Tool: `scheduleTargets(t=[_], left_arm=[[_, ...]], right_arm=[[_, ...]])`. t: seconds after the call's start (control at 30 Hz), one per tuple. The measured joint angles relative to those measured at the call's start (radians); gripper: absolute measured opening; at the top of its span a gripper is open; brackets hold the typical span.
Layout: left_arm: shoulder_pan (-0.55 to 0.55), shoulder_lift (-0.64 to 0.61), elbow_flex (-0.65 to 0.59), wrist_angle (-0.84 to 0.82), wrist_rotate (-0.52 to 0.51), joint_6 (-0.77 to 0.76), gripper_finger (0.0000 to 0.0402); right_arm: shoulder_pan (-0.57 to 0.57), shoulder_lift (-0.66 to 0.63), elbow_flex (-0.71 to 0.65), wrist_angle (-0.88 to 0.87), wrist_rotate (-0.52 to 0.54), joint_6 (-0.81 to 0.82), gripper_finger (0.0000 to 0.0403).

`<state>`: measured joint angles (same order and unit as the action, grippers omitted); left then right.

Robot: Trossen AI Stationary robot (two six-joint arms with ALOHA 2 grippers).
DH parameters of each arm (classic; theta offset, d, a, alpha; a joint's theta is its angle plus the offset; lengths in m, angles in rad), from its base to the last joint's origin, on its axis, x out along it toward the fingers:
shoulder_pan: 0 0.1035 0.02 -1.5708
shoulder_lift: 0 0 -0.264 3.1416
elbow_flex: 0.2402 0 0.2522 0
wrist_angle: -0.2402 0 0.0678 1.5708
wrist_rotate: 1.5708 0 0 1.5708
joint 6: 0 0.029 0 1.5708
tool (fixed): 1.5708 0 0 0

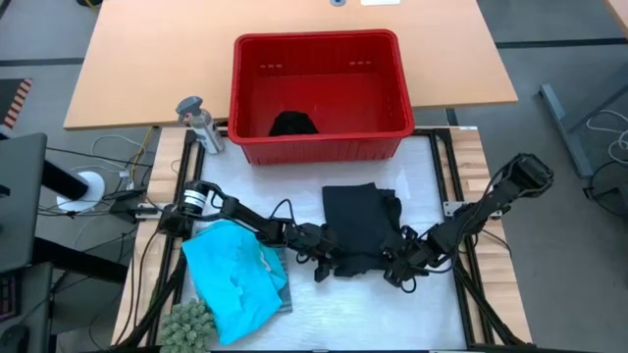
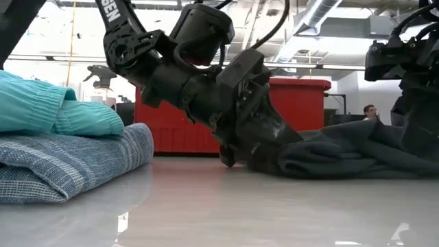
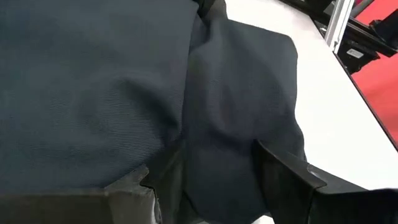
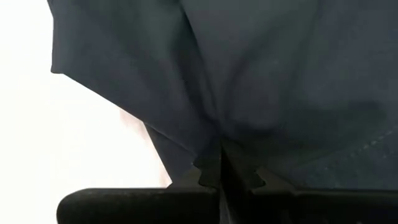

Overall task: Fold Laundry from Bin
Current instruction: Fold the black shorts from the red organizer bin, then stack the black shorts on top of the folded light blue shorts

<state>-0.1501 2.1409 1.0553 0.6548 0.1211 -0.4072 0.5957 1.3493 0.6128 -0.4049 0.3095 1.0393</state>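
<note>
From above, we see a white work mat with a black garment spread at its middle, and both dark robot arms reaching in low to its near edge. The left gripper sits at the garment's near left corner; its wrist view shows its jaws apart with black cloth lying between them. The right gripper is at the near right corner, and its wrist view shows its toothed jaws pressed together on a pinched fold of the black garment. Beyond the mat, the red bin stands on a wooden table with one more black piece of laundry lying in its bottom. At the mat's left side, a bright turquoise garment rests on top of a blue-grey striped one. A small grey bottle stands just left of the bin, and a spiky green object lies near the turquoise garment
</note>
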Motion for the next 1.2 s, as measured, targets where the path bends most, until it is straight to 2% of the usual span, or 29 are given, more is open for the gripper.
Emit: scheduleTargets(t=[0.23,0.37,0.5,0.67,0.73,0.9,1.07,1.2], left_arm=[[0.012,0.004,0.015,-0.035,0.02,-0.027,0.0178],[0.05,-0.022,0.012,-0.02,0.144,-0.153,0.0178],[0.08,-0.099,0.009,-0.021,0.19,-0.186,0.0178],[0.115,-0.219,0.01,-0.189,0.225,-0.12,0.0178],[0.122,-0.271,0.009,-0.265,0.196,-0.088,0.0178],[0.137,-0.37,0.011,-0.472,-0.006,-0.129,0.0178],[0.167,-0.39,0.01,-0.529,-0.024,-0.328,0.0178],[0.181,-0.389,0.01,-0.549,-0.019,-0.448,0.0178]], right_arm=[[-0.001,0.054,0.001,0.007,-0.066,0.0,0.0035],[-0.001,0.062,0.001,0.082,-0.122,0.002,0.0037],[0.006,0.037,0.001,0.109,-0.128,0.002,0.0038],[0.007,-0.005,0.001,0.101,-0.128,0.007,0.0038],[0.004,-0.03,0.007,0.098,-0.127,0.007,0.0038],[0.005,-0.122,0.045,0.056,-0.078,0.0,0.0038],[0.006,-0.251,0.095,-0.048,0.004,0.031,0.0038],[0.004,-0.339,0.12,-0.242,0.042,0.241,0.0027]])
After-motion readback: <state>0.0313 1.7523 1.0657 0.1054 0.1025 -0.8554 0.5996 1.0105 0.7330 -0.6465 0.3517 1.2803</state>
